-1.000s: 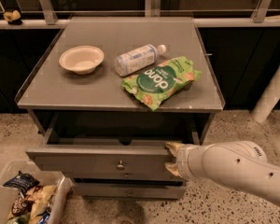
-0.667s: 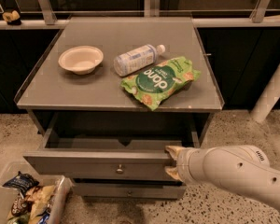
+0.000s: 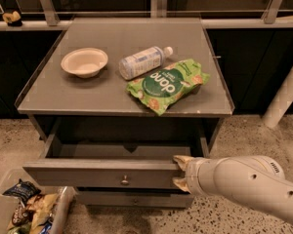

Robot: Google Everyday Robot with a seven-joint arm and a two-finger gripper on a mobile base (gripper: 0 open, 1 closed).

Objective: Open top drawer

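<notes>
The top drawer (image 3: 88, 174) is a wide grey drawer with a small round metal knob (image 3: 125, 181) at the middle of its front. It stands pulled out from the cabinet, and its dark inside shows. My gripper (image 3: 177, 172) is at the right end of the drawer's front panel, shut on that end, with one tan fingertip (image 3: 181, 160) above it and one below. My white arm (image 3: 244, 186) reaches in from the lower right.
On the grey cabinet top (image 3: 63, 94) lie a white bowl (image 3: 84, 61), a plastic bottle (image 3: 142, 61) on its side and a green chip bag (image 3: 167, 84). A lower drawer (image 3: 132, 199) stays closed. A clear bin of snacks (image 3: 29, 208) sits lower left, a white post (image 3: 283, 99) at right.
The top drawer has slid further out toward the camera, and my gripper has moved back with it at its right end.
</notes>
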